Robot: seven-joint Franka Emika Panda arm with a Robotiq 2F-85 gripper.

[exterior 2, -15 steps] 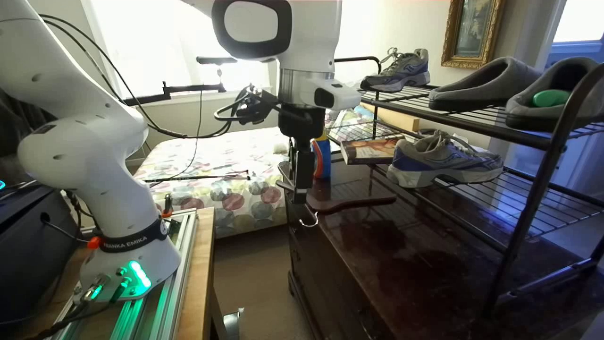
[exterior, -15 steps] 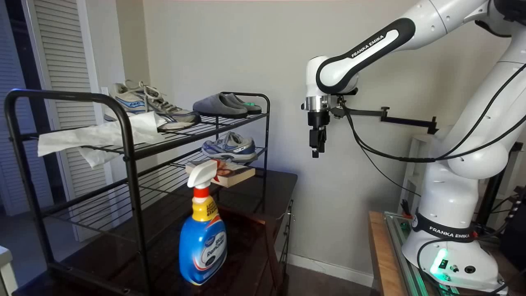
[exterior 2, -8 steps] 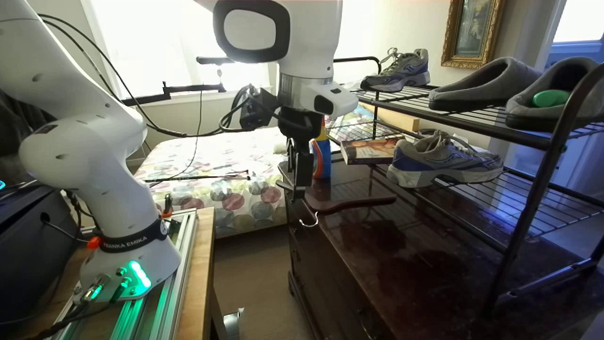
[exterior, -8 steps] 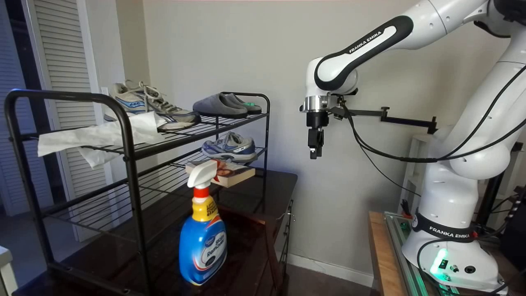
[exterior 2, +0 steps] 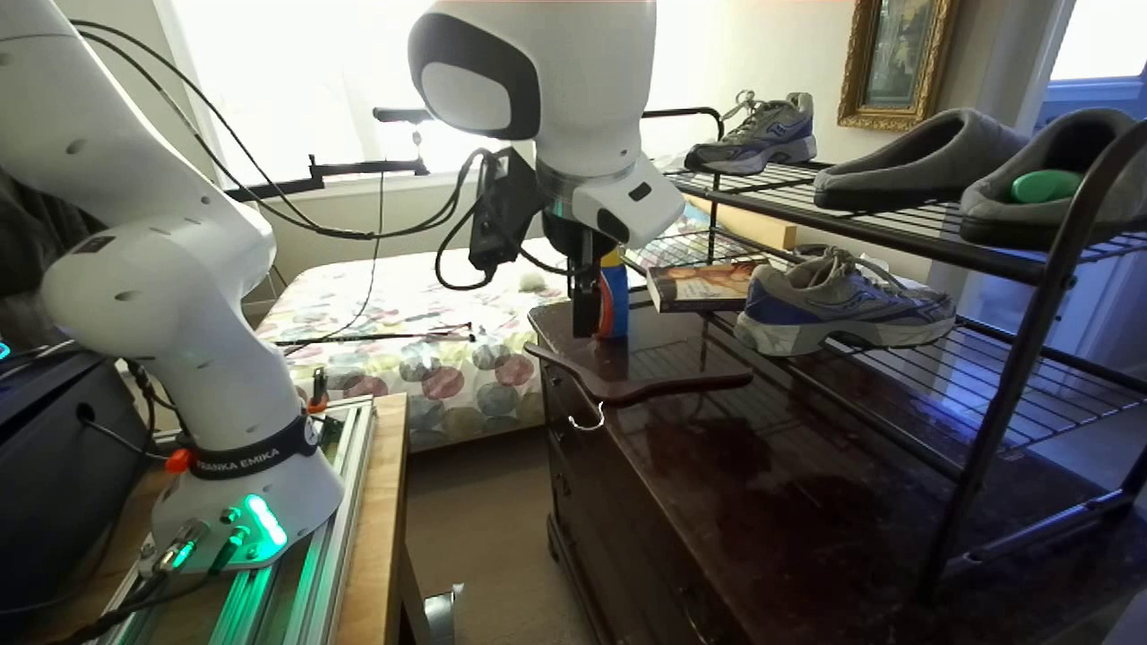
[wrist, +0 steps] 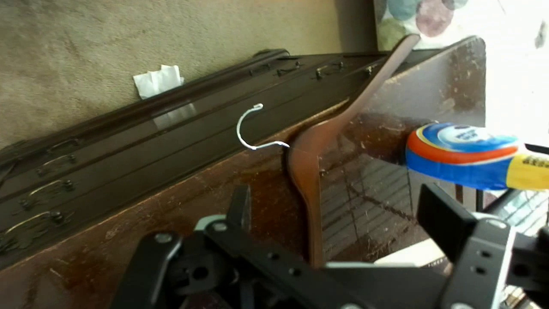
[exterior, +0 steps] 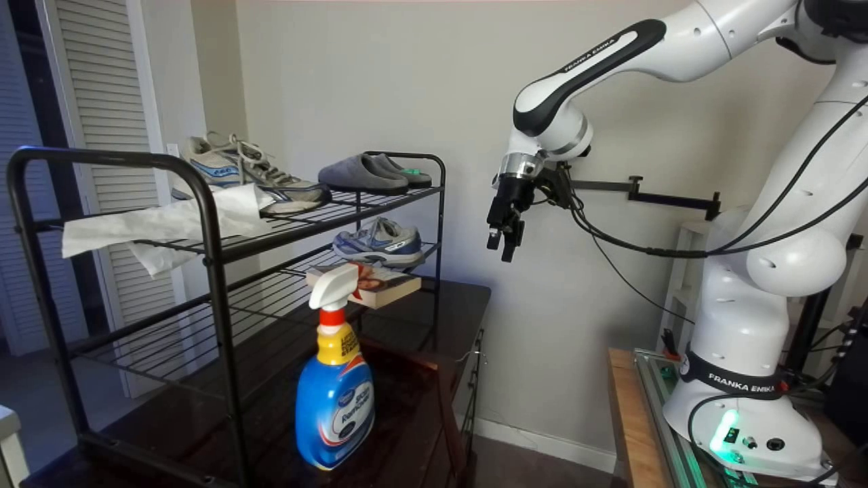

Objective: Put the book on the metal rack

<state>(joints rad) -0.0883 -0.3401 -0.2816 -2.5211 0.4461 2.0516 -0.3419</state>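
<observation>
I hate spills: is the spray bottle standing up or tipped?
Standing up: the spray bottle has its white nozzle on top and blue bottom on the dresser.

The arm [exterior: 814,196] is presenting smooth, rounded white casings [exterior: 692,47]. A black inlay [exterior: 576,80] lettered FRANKA EMIKA is framing a white stripe [exterior: 588,56]; a black collar [exterior: 736,383] is repeating the name in white above the base [exterior: 763,427], where a light strip [exterior: 724,430] is glowing green. Black cables [exterior: 668,253] are running outside the casings. A silver ring [exterior: 522,165] is adjoining the black gripper [exterior: 502,245], whose linkages [wrist: 253,251] are showing round grey screw heads [wrist: 221,226] in the wrist view.
</observation>
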